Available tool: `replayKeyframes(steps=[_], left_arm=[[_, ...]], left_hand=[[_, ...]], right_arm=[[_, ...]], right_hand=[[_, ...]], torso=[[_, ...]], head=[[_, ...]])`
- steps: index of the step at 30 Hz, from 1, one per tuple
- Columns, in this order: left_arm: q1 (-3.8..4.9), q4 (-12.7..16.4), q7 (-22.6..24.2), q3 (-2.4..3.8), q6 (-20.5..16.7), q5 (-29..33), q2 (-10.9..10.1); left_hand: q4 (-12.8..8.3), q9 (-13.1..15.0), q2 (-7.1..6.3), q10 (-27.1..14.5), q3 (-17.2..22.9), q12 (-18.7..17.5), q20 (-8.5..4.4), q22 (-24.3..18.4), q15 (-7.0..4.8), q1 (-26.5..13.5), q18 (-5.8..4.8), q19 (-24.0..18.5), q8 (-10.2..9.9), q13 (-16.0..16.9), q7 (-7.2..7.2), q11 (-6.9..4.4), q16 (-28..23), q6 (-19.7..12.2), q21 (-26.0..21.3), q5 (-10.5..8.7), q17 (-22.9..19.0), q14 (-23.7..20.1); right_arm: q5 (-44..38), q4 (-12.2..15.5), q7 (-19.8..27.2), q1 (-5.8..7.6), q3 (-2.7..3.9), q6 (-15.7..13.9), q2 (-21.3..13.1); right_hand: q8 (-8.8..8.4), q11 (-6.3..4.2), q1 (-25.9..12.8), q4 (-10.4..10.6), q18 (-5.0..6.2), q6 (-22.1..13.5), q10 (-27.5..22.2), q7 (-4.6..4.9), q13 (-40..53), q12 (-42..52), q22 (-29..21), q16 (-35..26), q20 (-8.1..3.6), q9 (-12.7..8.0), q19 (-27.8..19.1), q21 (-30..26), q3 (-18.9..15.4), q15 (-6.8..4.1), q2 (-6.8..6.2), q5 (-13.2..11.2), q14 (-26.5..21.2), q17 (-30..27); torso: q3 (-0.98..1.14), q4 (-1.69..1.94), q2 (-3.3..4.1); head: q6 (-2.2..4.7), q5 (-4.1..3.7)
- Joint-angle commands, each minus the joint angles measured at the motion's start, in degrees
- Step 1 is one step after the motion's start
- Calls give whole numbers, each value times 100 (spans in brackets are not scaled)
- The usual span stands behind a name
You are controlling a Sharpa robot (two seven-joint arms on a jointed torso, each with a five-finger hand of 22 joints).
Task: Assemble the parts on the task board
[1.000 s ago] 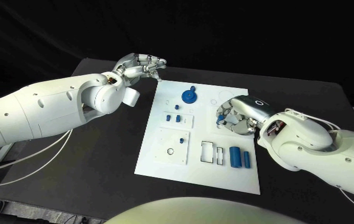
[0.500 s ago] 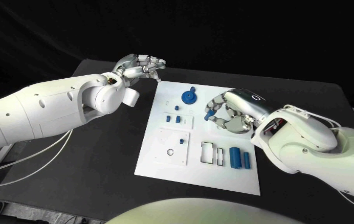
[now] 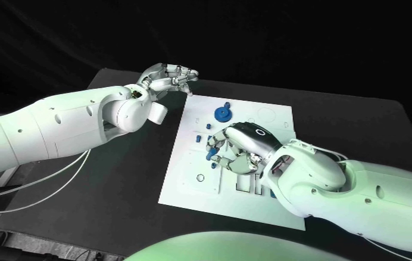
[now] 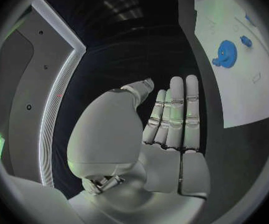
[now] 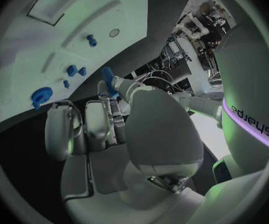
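Lying flat: white task board with small blue parts.

Both arms are clad in smooth, rounded white shells, and thin pale cables are seen looping below the left arm. Each arm is ended by a silver hand, the left hand and the right hand, built of segmented metallic fingers on a domed, glossy back. A thin violet band and dark lettering are carried on the white shell of the robot's body.
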Motion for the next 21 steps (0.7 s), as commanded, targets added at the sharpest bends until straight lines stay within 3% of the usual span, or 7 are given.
replayKeyframes(steps=[1,9,21], left_arm=[[3,10,31,4,112,12,22],[3,5,21,4,125,13,39],[3,8,6,4,137,13,43]], left_hand=[[-5,3,59,-23,-32,20,26,-5,21,20,73,6,-27,5,12,-8,-32,-31,-20,13,-6,-29],[-5,3,59,-23,-32,20,26,-5,21,20,73,6,-27,5,12,-8,-32,-31,-20,13,-6,-29],[-5,3,59,-23,-32,20,26,-5,21,20,73,6,-27,5,12,-8,-32,-31,-20,13,-6,-29]], right_arm=[[-51,-87,238,-111,-11,92,91],[-87,-367,331,-427,-45,186,356],[-157,-543,296,-588,-72,393,493]], right_hand=[[185,15,-13,-32,-59,6,33,14,0,-32,997,18,-44,272,182,-30,14,-25,-12,-6,-4,-4],[187,19,-7,-43,-57,-3,32,20,0,-43,994,17,-43,278,179,-41,22,-23,-8,1,-5,-6],[188,24,-10,-48,-57,-13,30,27,0,-53,994,16,-41,282,178,-45,25,-20,-7,4,-5,-8]], torso=[[-4,-2,4],[5,3,6],[5,-3,3]], head=[[-17,39],[-48,114],[-91,171]])
